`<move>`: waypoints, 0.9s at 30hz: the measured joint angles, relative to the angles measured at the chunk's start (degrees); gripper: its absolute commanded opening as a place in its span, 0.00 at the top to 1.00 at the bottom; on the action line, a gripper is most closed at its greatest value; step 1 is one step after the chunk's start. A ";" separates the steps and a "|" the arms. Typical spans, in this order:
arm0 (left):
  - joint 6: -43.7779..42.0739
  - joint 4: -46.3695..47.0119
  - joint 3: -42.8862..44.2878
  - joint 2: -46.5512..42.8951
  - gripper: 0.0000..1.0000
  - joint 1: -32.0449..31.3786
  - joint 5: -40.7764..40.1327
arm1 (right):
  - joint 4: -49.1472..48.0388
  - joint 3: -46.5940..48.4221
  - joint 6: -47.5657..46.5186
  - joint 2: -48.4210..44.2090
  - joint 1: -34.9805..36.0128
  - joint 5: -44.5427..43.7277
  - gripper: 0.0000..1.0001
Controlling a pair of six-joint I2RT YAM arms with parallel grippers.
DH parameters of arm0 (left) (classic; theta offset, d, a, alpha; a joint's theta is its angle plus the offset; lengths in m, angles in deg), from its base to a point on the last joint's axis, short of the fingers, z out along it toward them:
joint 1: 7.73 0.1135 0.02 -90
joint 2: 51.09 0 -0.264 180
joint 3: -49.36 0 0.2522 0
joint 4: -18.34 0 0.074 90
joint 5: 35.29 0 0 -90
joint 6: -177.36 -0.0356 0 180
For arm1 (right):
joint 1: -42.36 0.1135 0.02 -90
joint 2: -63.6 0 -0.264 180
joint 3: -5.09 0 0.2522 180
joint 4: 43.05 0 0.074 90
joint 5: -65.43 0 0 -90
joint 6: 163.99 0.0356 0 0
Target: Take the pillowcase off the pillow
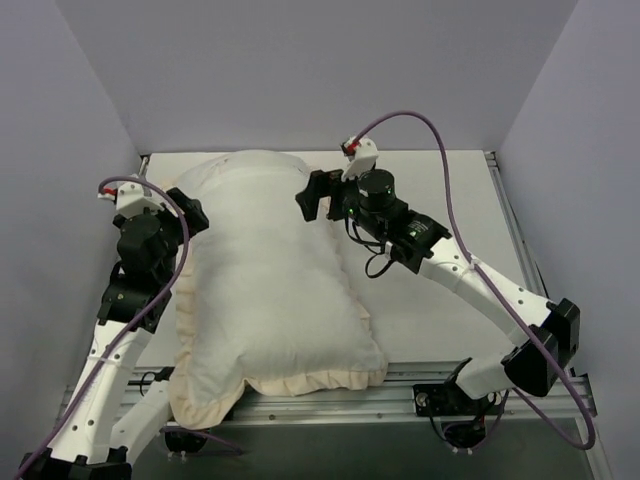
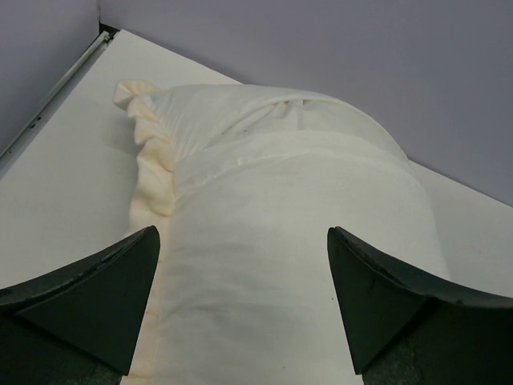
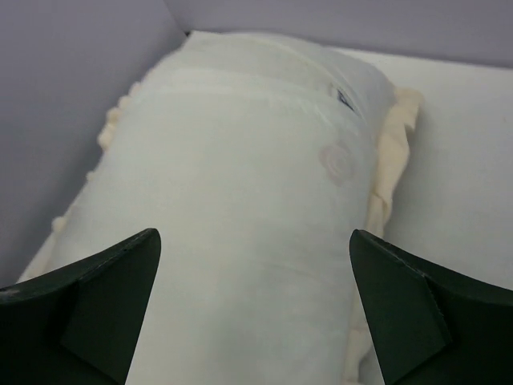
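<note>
The jaws of the left arm (image 1: 110, 330) and the right arm (image 1: 480, 280) are held wide apart beside the stuffed pillowcase (image 1: 270, 290) on the desk (image 1: 440, 320).

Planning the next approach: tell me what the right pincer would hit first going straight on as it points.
The open right pincer would first meet the pale top face of the stuffed pillowcase, which lies squarely ahead of it. How far off it lies is unclear.
</note>
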 measured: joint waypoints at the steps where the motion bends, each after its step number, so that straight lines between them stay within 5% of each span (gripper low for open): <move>1: 0.00 -0.11 0.17 0.98 0.06 0.00 0.68 | 0.48 -2.47 0.57 -0.61 -1.33 -0.15 0.00; 6: 0.02 -2.64 2.89 8.26 0.06 0.02 4.39 | 1.97 -14.91 2.91 -1.75 -1.75 2.34 0.00; 14: 2.32 -9.27 0.85 11.61 0.06 0.04 11.96 | -0.44 -29.11 9.99 -8.37 8.74 3.37 0.01; 17: 4.04 -9.94 -2.29 10.84 0.06 0.09 15.63 | -3.72 -33.03 12.39 -10.88 10.78 3.34 0.19; 21: 6.86 -8.87 -4.72 11.52 0.06 0.46 20.94 | -5.53 -35.58 14.36 -10.43 11.02 2.38 0.87; 22: 7.61 -8.24 -5.46 11.54 0.06 0.48 22.05 | -5.55 -35.63 14.43 -10.27 11.04 1.57 0.95; 27: 12.20 -3.13 -11.02 9.70 0.06 -0.04 25.46 | -4.59 -35.56 13.84 -10.21 10.23 -0.76 1.00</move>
